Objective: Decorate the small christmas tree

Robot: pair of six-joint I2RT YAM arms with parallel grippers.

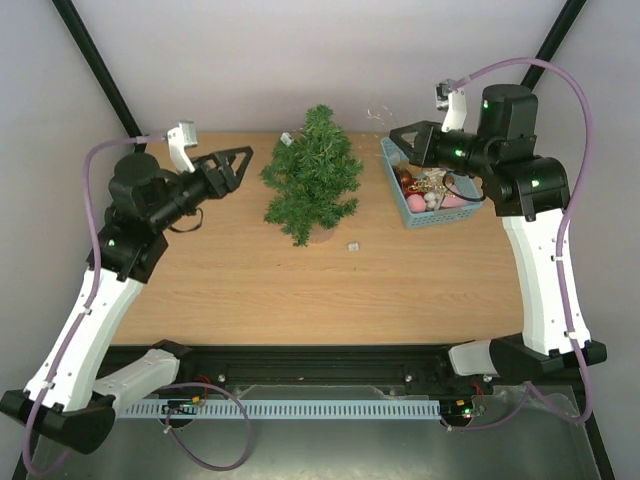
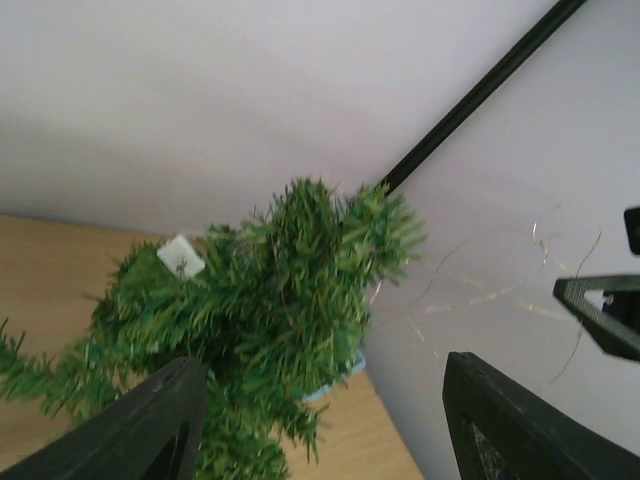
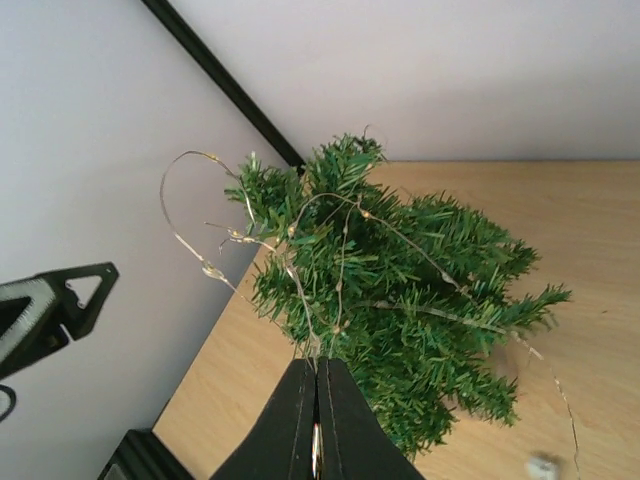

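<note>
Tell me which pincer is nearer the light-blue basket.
Right. The right pincer, holding a light wire, hovers by the basket's far-left corner; the left pincer is across the tree.

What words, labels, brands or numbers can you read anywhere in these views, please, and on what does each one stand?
None can be read.
The white tag on the small christmas tree bears a faint dark mark, too blurred to read.
The light-blue basket and the table show no legible text.
</note>
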